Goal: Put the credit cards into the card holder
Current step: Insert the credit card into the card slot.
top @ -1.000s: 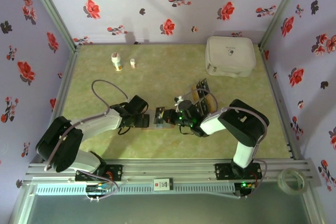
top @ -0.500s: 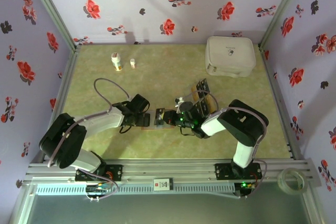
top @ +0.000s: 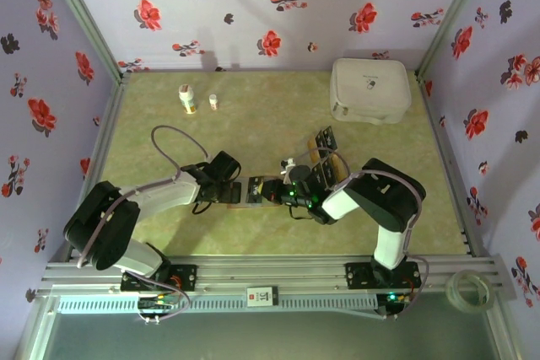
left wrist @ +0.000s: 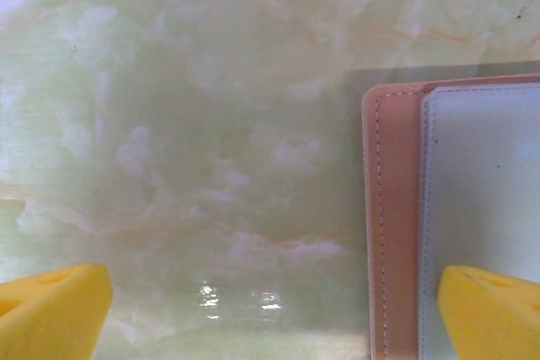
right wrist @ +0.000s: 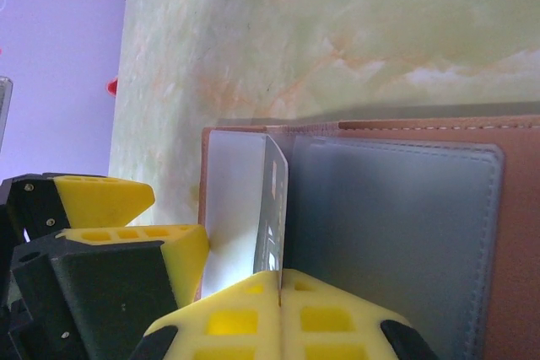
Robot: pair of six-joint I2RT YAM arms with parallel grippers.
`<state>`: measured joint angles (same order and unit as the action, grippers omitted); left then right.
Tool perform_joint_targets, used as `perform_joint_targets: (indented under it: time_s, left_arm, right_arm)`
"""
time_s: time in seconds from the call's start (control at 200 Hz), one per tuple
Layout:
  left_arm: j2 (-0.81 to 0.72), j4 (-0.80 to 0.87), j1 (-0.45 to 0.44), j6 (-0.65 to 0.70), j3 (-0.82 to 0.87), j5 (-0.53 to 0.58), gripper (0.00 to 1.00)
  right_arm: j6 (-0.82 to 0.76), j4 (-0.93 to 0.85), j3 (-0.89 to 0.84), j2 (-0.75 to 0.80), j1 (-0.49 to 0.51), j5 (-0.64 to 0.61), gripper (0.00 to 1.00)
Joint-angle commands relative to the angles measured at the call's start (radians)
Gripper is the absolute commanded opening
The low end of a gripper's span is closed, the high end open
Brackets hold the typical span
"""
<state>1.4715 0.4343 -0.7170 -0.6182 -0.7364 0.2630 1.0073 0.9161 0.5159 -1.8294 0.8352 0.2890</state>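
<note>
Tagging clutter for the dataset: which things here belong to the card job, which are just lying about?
Job: card holder; card pinched in right gripper; remaining credit cards; open left gripper.
Lying about: white case; two small bottles; tape roll.

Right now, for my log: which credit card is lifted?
The card pinched edge-on in the right gripper, at the card holder; the other cards stand in the wooden rack.

Bright and even, with soft shadows. Small glare on table (left wrist: 169, 124) beside card holder (left wrist: 392, 208); thin shadow along its far edge.
</note>
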Motion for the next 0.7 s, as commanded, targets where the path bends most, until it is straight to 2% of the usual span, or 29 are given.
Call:
perform_joint_targets:
  time_s: [0.0, 0.695]
  left_arm:
    - [0.014, 0.018, 0.004, 0.017, -0.023, 0.031, 1.0]
    - [0.014, 0.015, 0.005, 0.019, -0.023, 0.031, 1.0]
  right_arm:
    - [0.01, -0.019, -0.027, -0.023, -0.006, -0.002, 0.0]
    - [0.013, -0.036, 0.001, -0.07, -0.005, 0.044, 0.0]
